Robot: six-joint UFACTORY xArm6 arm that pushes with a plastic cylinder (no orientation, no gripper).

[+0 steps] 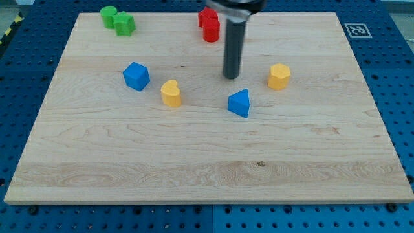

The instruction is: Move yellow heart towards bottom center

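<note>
A small yellow heart-shaped block (171, 93) sits on a pale wooden board (207, 168). My tip (231, 77), a bare dark rod touching nothing, is up and right of the heart; it should circle above before pushing down.

rod (233, 39) top cut off, red block (209, 24) partly hidden

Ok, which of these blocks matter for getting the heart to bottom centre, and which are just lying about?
In the job:
yellow heart
my tip, up and to the view's right of the heart, not touching it

Lying about:
blue cube
blue triangle
yellow hexagon
red block
green block
</note>
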